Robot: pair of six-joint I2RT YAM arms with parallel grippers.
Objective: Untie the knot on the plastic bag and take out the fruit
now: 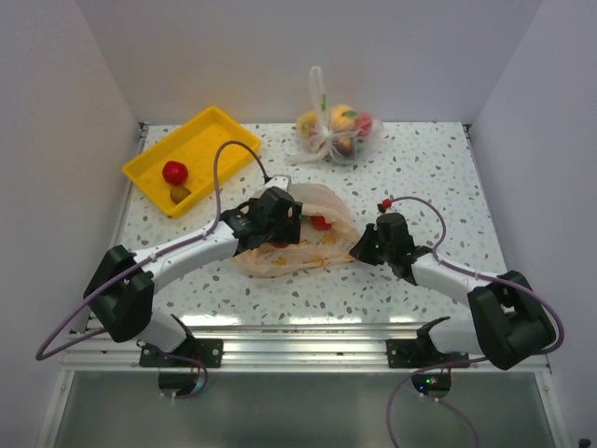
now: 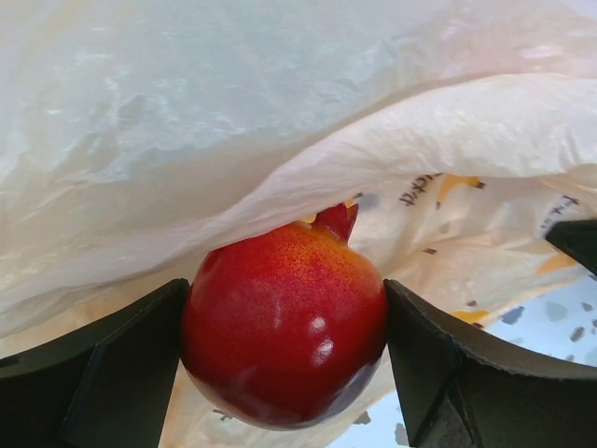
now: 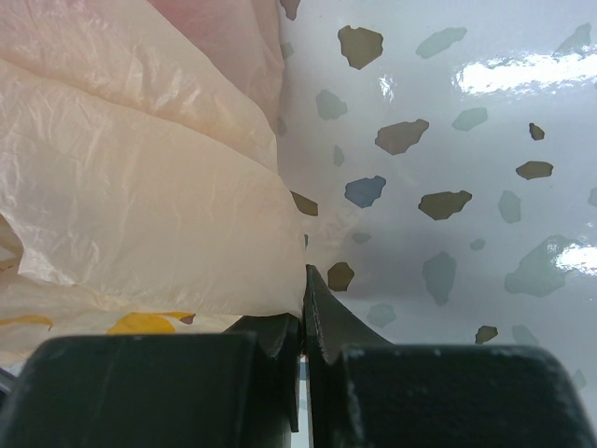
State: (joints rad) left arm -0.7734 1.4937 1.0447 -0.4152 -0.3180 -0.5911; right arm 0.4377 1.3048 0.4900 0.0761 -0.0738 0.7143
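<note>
Two hands: left hand [image 2: 284, 299] clamps red fruit [image 2: 280, 359]; right hand [image 3: 305, 280] pinches plastic bag [image 3: 140, 215]; print illegible.

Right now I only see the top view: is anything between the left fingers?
Observer: Yes, a red fruit sits between the left fingers, and both touch its sides.
Operator: Is it out of the bag?
Observer: No, the bag drapes over its top.
Operator: And the right fingers?
Observer: The right fingers are shut and look pinched on the bag's edge.
</note>
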